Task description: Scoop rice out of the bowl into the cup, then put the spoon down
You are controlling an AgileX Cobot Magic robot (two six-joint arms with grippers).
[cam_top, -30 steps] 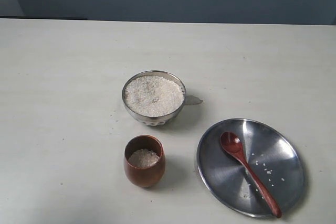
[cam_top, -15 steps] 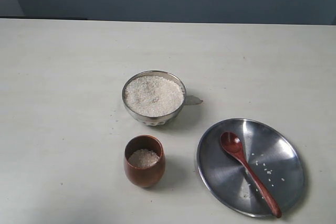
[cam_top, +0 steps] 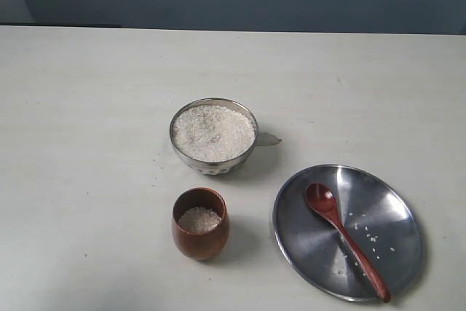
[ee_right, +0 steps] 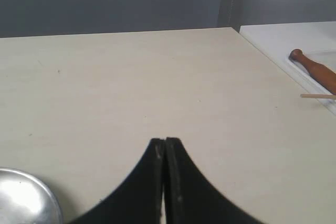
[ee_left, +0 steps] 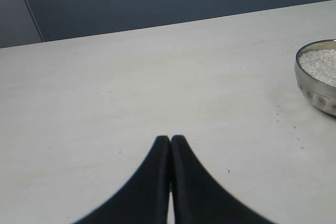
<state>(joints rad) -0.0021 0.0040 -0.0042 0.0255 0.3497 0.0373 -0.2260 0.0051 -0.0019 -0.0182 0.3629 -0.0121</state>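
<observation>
The steel bowl (cam_top: 213, 166) stands mid-table, heaped with white rice (cam_top: 213, 132); its rim also shows in the left wrist view as the bowl (ee_left: 310, 85). In front of it the reddish-brown wooden cup (cam_top: 200, 234) holds a little rice (cam_top: 199, 219). The wooden spoon (cam_top: 344, 237) lies on the flat steel plate (cam_top: 397, 216), head toward the bowl, with a few loose grains beside it. Neither arm appears in the exterior view. My left gripper (ee_left: 170, 139) is shut and empty over bare table. My right gripper (ee_right: 165, 141) is shut and empty too.
The table (cam_top: 87, 143) is pale and wide, with a dark wall behind. The plate's edge (ee_right: 23, 198) shows in the right wrist view. On a white surface (ee_right: 278, 38) beyond the table lies a brown wooden stick (ee_right: 315, 69).
</observation>
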